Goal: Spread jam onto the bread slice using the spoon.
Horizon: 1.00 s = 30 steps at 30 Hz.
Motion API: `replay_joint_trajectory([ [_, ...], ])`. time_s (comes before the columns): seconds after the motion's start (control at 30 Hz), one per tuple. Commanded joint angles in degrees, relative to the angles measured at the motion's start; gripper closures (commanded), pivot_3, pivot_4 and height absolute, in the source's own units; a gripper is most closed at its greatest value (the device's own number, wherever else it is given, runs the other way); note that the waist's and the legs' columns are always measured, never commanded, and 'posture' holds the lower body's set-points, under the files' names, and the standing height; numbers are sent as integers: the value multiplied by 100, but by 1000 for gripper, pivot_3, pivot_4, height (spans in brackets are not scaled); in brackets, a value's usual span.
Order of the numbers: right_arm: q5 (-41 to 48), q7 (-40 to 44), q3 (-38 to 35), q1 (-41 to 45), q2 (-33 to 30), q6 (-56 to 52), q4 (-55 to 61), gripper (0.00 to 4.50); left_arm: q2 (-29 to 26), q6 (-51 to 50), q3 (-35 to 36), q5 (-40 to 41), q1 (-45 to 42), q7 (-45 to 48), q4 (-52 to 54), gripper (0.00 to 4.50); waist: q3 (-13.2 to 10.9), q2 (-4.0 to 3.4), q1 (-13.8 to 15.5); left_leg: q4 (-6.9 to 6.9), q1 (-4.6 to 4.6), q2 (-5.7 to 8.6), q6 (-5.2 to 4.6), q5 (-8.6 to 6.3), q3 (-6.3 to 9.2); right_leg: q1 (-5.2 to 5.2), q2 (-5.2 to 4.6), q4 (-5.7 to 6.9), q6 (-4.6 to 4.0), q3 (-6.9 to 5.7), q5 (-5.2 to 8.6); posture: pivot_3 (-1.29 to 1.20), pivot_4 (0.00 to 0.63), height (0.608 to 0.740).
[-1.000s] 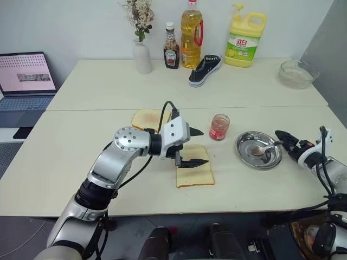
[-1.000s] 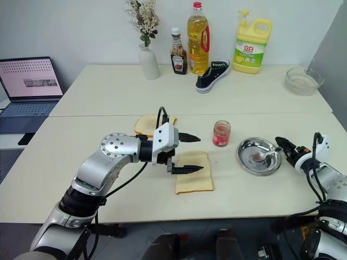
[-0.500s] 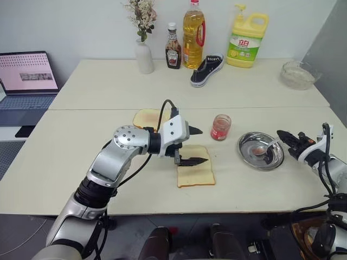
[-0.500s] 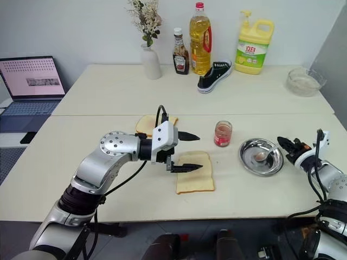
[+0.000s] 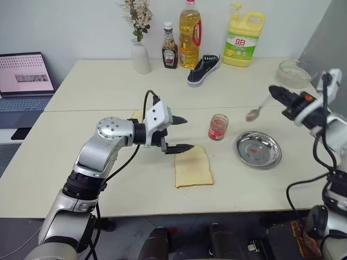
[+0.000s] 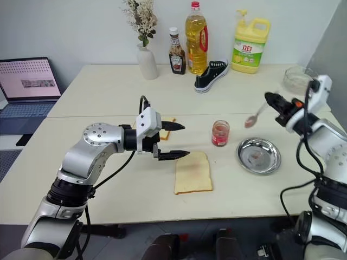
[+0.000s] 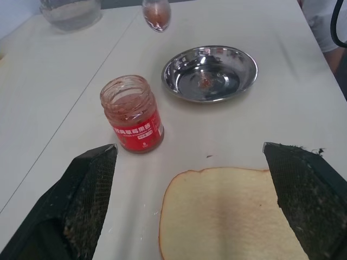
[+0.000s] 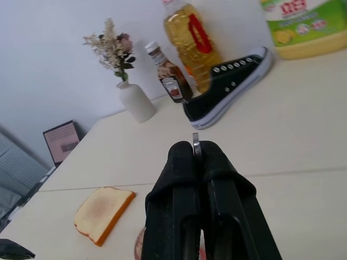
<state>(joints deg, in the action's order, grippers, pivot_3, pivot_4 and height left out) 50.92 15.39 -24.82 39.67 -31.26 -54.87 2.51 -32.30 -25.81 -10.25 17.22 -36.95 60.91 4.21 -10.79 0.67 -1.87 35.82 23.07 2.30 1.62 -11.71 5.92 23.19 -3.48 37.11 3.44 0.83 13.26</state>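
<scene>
Cream tabletop (image 5: 56, 140) against white wall (image 5: 65, 27) holds bread slice (image 5: 192, 168).

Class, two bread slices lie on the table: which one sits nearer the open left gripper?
The pale cream untoasted bread slice, just beside the left gripper; the other pale slice lies behind it.

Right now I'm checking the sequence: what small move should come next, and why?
Probably swing the right gripper left and down, dipping the spoon into the open jam. The spoon is held up above the steel dish, and the bread slice is still bare.
</scene>
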Motion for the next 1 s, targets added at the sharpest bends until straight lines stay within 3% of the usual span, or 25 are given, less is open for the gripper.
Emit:
replay_joint_trajectory([
  [0.03, -336, 126, 387, 346, 62, 388, 8, 4481, 47, 81, 198, 27, -158, -164, 10, 0, 0, 0, 1, -1, 1, 0, 0, 0, 0, 1, 0, 0, 0, 0, 0, 0, 150, 740],
  [0.6, -2560, 1230, 2378, 53, 418, 2209, -672, 4481, -30, -111, 231, 52, 262, -495, 549, 0, 0, 0, 3, -4, 2, 0, 1, 0, 3, 7, 0, 0, -1, 0, -1, 0, 150, 740],
  [1.0, -3470, 1444, 2727, -202, 601, 3024, -1078, 4481, -125, -136, 273, 58, 306, -584, 645, 0, 0, 0, 4, -4, 2, 0, 2, -1, 4, 7, 0, -1, -1, 0, 0, 0, 150, 740],
])
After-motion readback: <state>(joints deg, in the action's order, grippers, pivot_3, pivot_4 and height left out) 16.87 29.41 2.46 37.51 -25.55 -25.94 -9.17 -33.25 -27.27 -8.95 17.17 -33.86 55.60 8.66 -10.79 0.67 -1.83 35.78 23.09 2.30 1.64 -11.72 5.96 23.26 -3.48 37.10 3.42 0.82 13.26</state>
